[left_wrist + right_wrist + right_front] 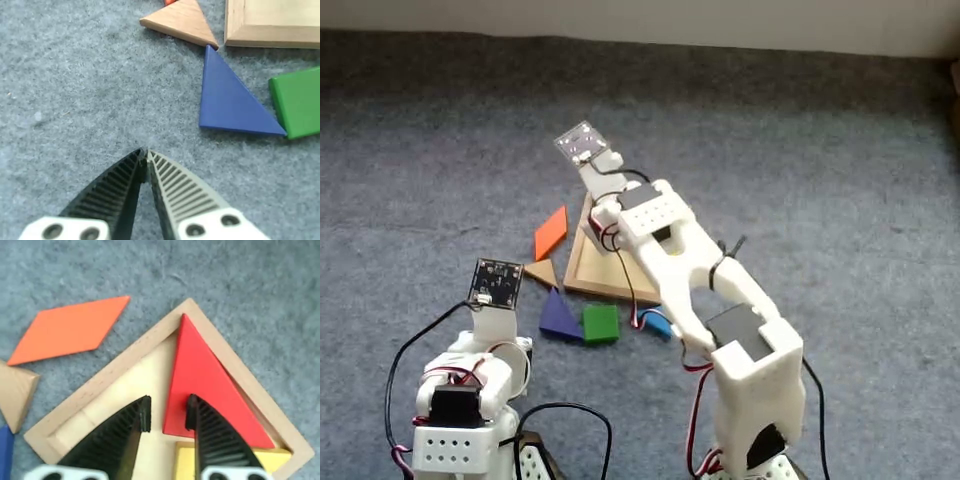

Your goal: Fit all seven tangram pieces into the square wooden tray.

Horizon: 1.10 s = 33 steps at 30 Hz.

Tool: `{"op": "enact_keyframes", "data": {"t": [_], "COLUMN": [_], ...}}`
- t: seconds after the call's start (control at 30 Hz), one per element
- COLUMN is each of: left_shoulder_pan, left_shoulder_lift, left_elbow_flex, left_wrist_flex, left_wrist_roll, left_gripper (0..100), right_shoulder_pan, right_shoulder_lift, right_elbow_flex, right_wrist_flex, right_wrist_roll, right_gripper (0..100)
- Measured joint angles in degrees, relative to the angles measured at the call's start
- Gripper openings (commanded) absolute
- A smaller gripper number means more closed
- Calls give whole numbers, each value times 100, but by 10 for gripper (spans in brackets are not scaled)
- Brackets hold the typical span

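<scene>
The square wooden tray (102,382) holds a red triangle (205,375) in one corner along a wall, with a yellow piece (182,460) beside it. My right gripper (167,413) hovers open over the red triangle's near corner, one finger on each side of it. On the carpet beside the tray (582,275) lie an orange parallelogram (550,232), a tan triangle (542,272), a dark blue triangle (558,316), a green square (601,323) and a light blue piece (658,323). My left gripper (146,153) is shut and empty over bare carpet, short of the dark blue triangle (227,97).
Grey carpet covers the whole work area. The right arm (665,235) stretches over the tray and hides much of it from above. The left arm's base (460,420) stands at the near left. Open carpet lies beyond and to both sides of the pieces.
</scene>
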Motion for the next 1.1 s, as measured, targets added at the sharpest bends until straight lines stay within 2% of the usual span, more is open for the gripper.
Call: {"op": "enact_keyframes", "data": {"t": [0.13,0.3,0.53,0.87,1.1], "left_shoulder_pan": [0,0,0,0,0], "left_shoulder_lift": [0,0,0,0,0], "left_elbow_flex": [0,0,0,0,0], "left_wrist_flex": [0,0,0,0,0], "left_wrist_roll": [0,0,0,0,0], "left_gripper": [6,6,6,6,6], "right_shoulder_pan": [176,281,308,299,-264], "right_shoulder_lift": [0,-105,-360,-2382,-3543], "right_elbow_flex": [0,-9,-70,1108,2233], "right_wrist_flex": [167,888,1116,1116,1116], "right_wrist_roll": [0,0,264,299,-941], "right_gripper": [122,122,122,122,124]}}
